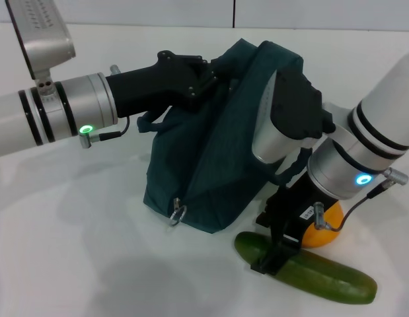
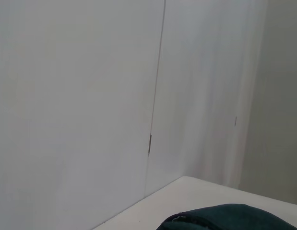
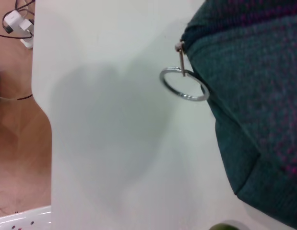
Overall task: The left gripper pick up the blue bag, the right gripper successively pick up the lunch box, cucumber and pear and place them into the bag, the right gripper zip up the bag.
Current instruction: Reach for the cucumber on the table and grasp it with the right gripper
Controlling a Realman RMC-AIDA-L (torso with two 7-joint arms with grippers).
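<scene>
The blue bag (image 1: 211, 152) stands on the white table, its top lifted and its mouth facing the right arm. My left gripper (image 1: 214, 69) is shut on the bag's upper edge and holds it up. A strip of the bag (image 2: 230, 218) shows in the left wrist view. The zipper's metal ring (image 1: 178, 214) hangs at the bag's near corner and also shows in the right wrist view (image 3: 184, 86). My right gripper (image 1: 273, 254) is down at the left end of the cucumber (image 1: 316, 272), which lies on the table. The pear (image 1: 323, 232) sits just behind, partly hidden. The lunch box is out of view.
The white table (image 1: 72, 231) stretches to the left of the bag. In the right wrist view the table's edge drops to a brown floor with cables (image 3: 14, 21). A pale wall (image 2: 90, 96) stands behind the table.
</scene>
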